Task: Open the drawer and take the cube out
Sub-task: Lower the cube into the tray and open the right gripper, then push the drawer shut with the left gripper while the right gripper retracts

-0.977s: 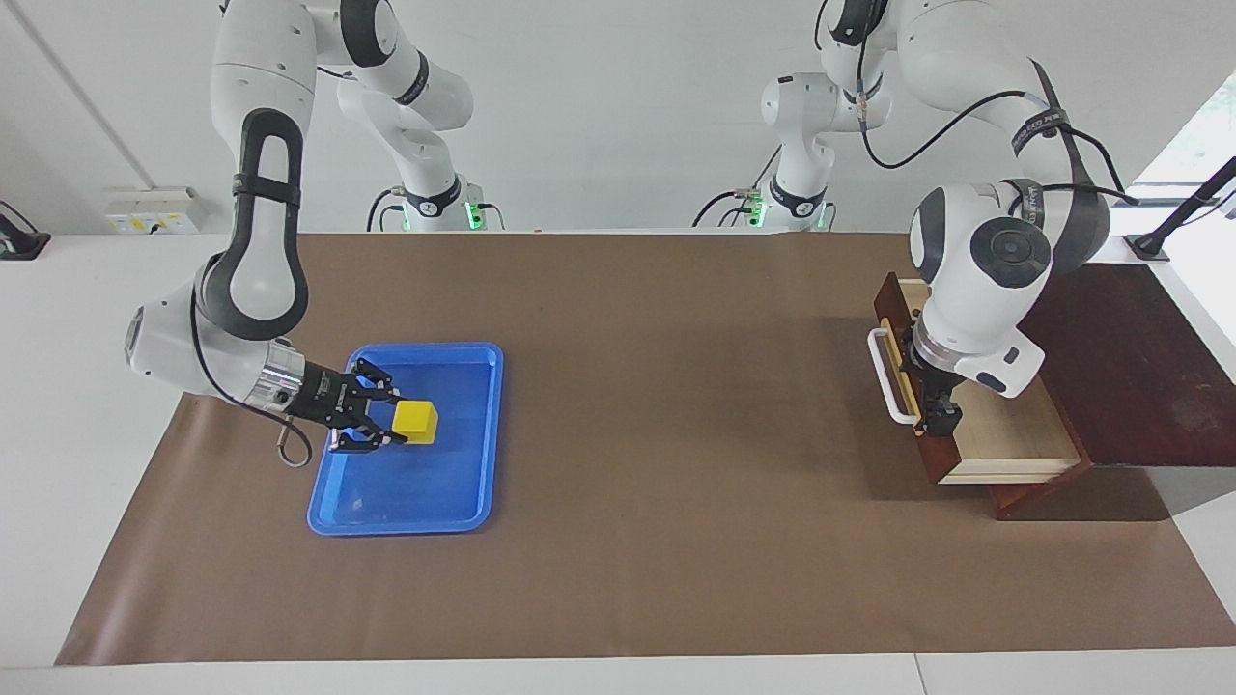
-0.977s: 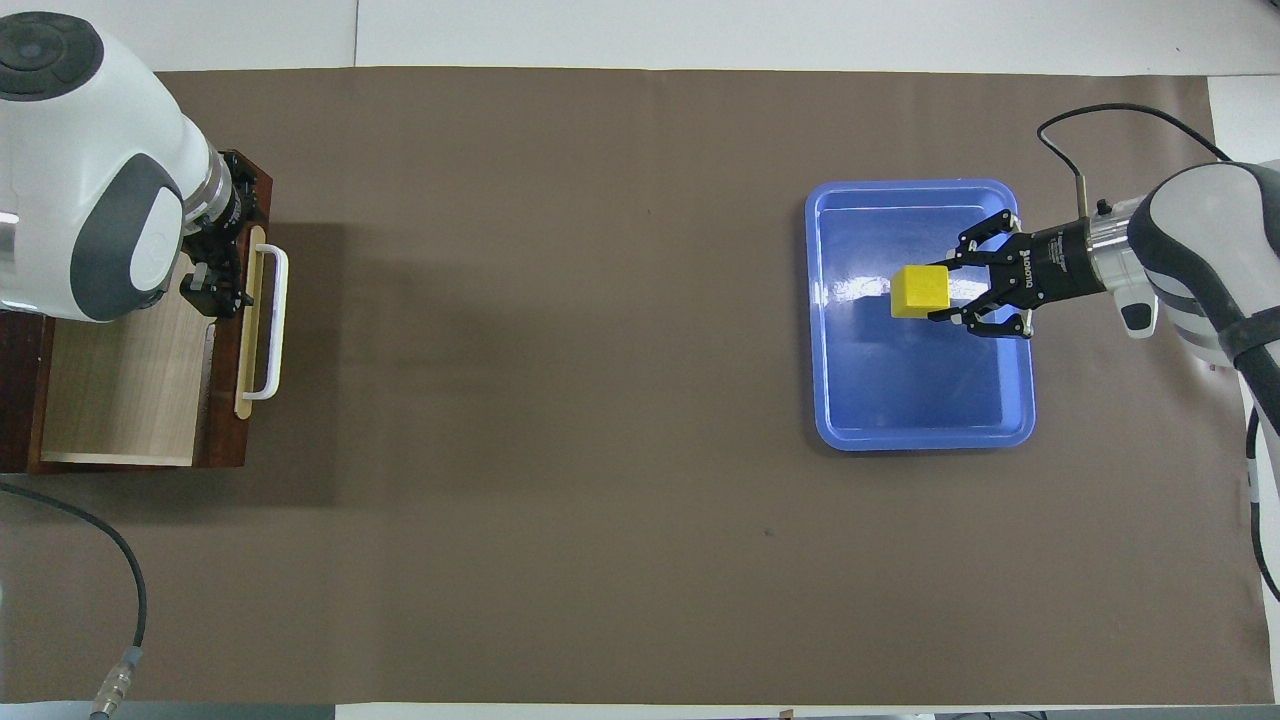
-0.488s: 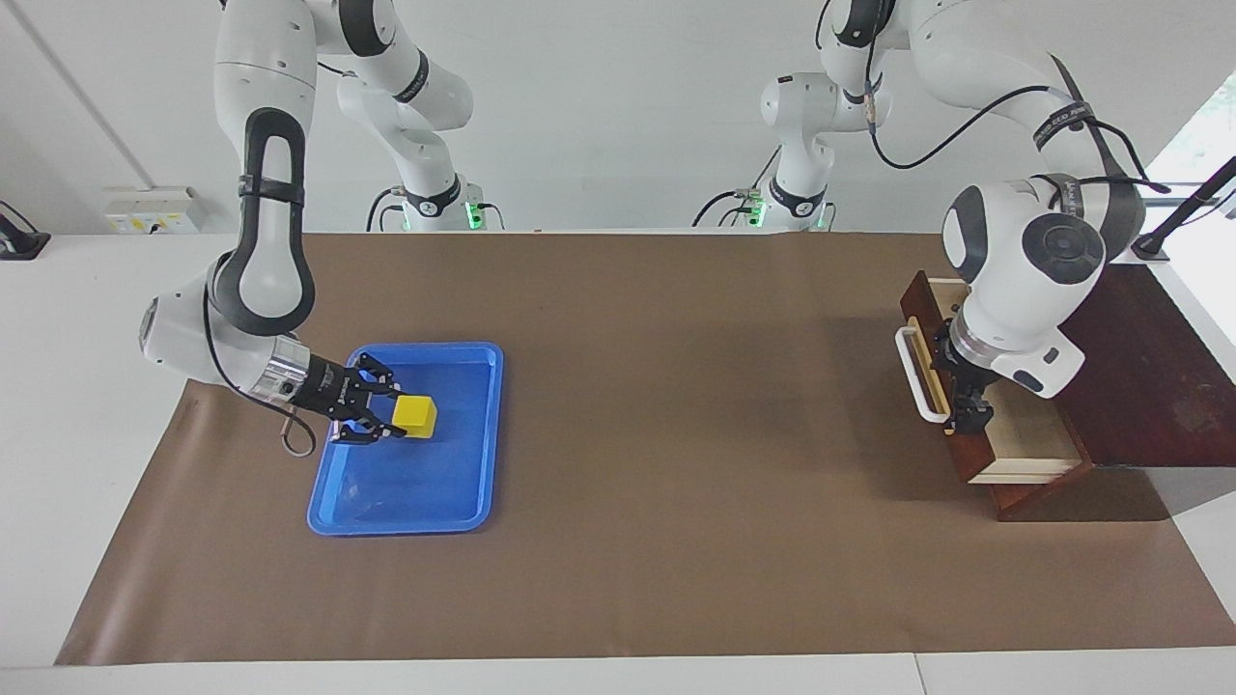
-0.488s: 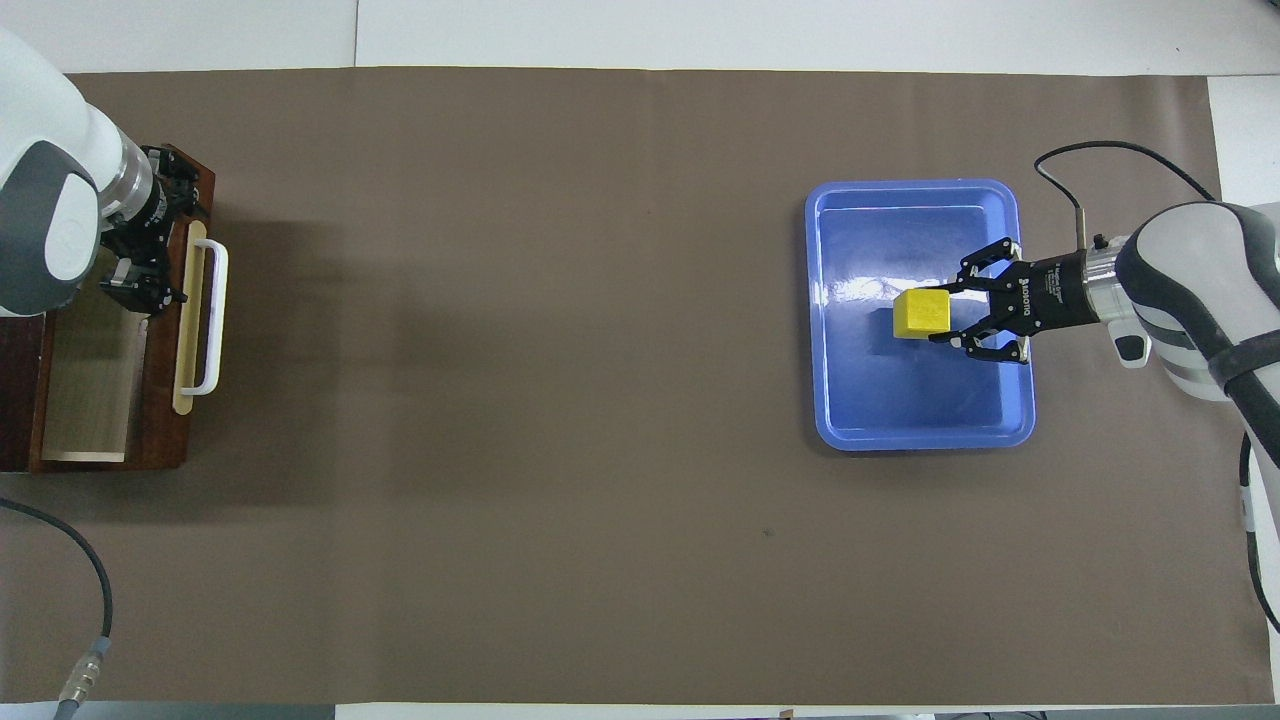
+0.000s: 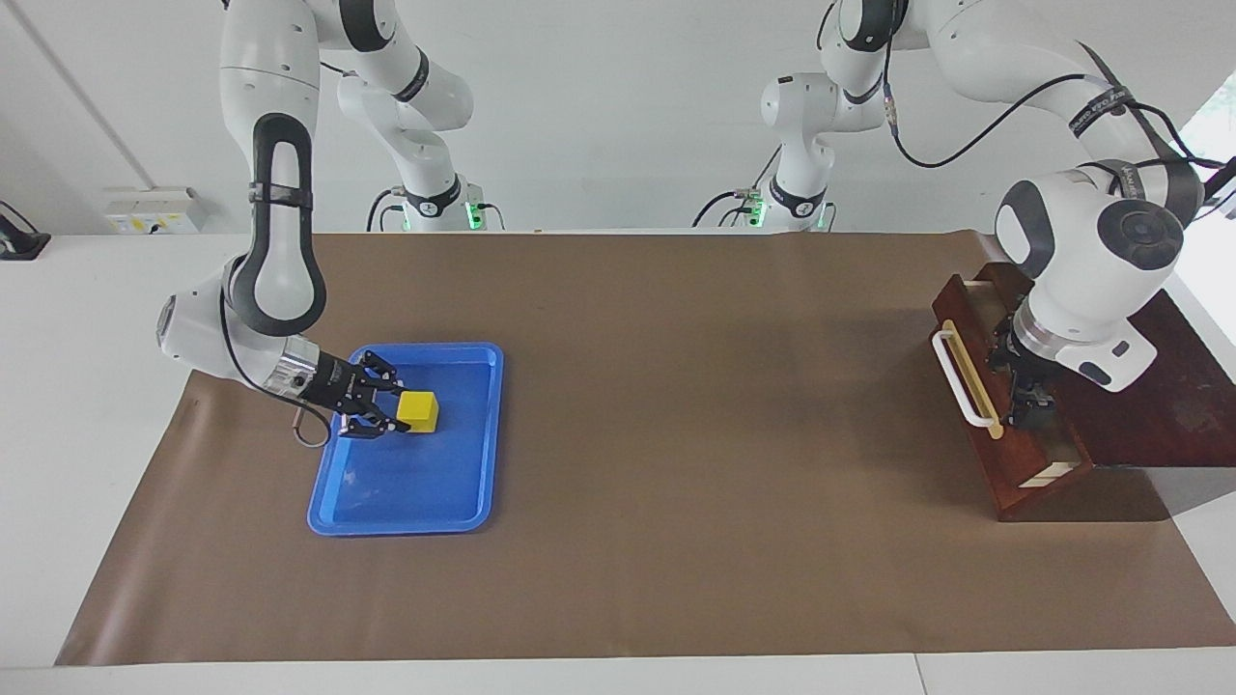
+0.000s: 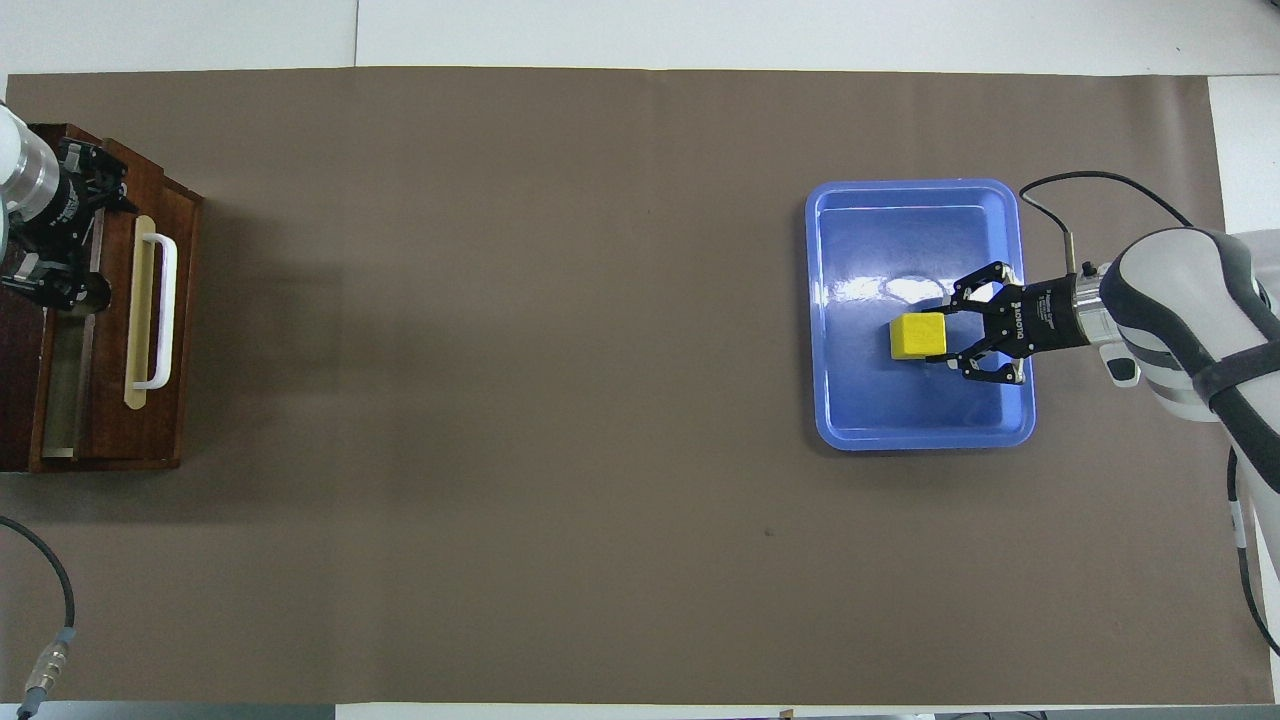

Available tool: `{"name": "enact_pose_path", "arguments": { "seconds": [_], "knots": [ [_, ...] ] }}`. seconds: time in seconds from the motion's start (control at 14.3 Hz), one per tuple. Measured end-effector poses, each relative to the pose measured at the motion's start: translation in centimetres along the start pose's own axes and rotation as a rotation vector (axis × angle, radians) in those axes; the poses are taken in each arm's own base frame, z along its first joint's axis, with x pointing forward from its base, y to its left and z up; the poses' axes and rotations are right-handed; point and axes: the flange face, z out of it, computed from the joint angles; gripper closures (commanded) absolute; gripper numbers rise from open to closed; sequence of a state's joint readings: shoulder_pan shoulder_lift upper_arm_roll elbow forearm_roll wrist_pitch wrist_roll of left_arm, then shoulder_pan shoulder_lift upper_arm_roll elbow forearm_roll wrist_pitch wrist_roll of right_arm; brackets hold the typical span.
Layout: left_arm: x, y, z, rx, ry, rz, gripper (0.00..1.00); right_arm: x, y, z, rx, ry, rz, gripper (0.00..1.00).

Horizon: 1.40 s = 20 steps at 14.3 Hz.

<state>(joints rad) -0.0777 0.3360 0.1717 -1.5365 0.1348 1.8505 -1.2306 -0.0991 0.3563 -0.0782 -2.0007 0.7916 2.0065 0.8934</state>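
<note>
Bimanual scene with the drawer (image 5: 1009,463) at the left arm's end of the table and the cube (image 5: 418,410) at the right arm's end. A brown paper sheet (image 5: 676,434) covers the table top and carries both work areas, which lie well apart. The drawer, dark reddish-brown, stands only slightly pulled out of its dark wooden cabinet (image 5: 1159,386), so that a narrow strip of its light wood interior shows in the overhead view. Its white bar handle (image 5: 958,376), mounted on a pale yellow strip, faces the middle of the table. The left gripper (image 5: 1025,417) points downward just inside the drawer's front panel, on the cabinet side of the handle, with its fingers spread apart and nothing between them; whether they touch the panel cannot be told. The cube, small and bright yellow, is out of the drawer and sits within the outline of a flat blue tray (image 5: 406,502), about midway along the tray's length. The right gripper (image 6: 950,338) reaches in slanting downward from the tray's outer long edge, and its two fingertips pinch the cube from opposite sides while the black links splay outward. The cube is very low; whether it rests on the tray floor or hangs just above it cannot be told.
</note>
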Motion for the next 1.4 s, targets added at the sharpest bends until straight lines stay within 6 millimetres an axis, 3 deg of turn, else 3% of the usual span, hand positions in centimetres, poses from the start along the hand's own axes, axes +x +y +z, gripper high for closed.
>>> {"name": "enact_pose_path", "arguments": {
  "seconds": [0.07, 0.14, 0.21, 0.42, 0.63, 0.77, 0.91, 1.12, 1.4],
  "knots": [
    [0.0, 0.0, 0.0, -0.002, -0.005, 0.009, 0.00, 0.0, 0.0, 0.0, 0.001, 0.000, -0.001, 0.60],
    [0.1, -0.1, 0.0, -0.005, -0.012, 0.013, 0.00, 0.0, 0.0, -0.1, 0.001, 0.000, -0.002, 0.30],
    [0.3, -0.2, 0.0, -0.009, -0.024, 0.012, 0.00, -0.1, 0.0, -0.1, 0.001, 0.000, -0.003, 0.07],
    [0.6, -0.4, -0.3, -0.009, -0.050, 0.016, 0.00, -0.7, -0.3, -0.6, 0.012, 0.002, -0.017, 0.01],
    [0.6, -0.7, -1.7, -0.003, -0.105, -0.005, 0.00, -3.0, -1.8, -3.3, 0.034, -0.004, -0.063, 0.00],
    [0.3, -0.6, -2.3, -0.014, -0.124, -0.061, 0.00, -6.0, -2.9, -6.9, 0.013, 0.080, -0.159, 0.00],
    [-0.3, -0.4, -2.2, -0.010, -0.131, -0.083, 0.00, -11.0, -2.9, -10.8, -0.031, 0.201, -0.290, 0.00],
    [-1.2, -0.7, -0.3, -0.005, -0.136, -0.117, 0.00, -17.7, -1.1, -16.0, -0.096, 0.320, -0.448, 0.00],
    [-1.2, -2.0, 1.7, -0.015, -0.138, -0.137, 0.00, -21.3, 2.9, -21.2, -0.236, 0.409, -0.808, 0.00]
  ]
}}
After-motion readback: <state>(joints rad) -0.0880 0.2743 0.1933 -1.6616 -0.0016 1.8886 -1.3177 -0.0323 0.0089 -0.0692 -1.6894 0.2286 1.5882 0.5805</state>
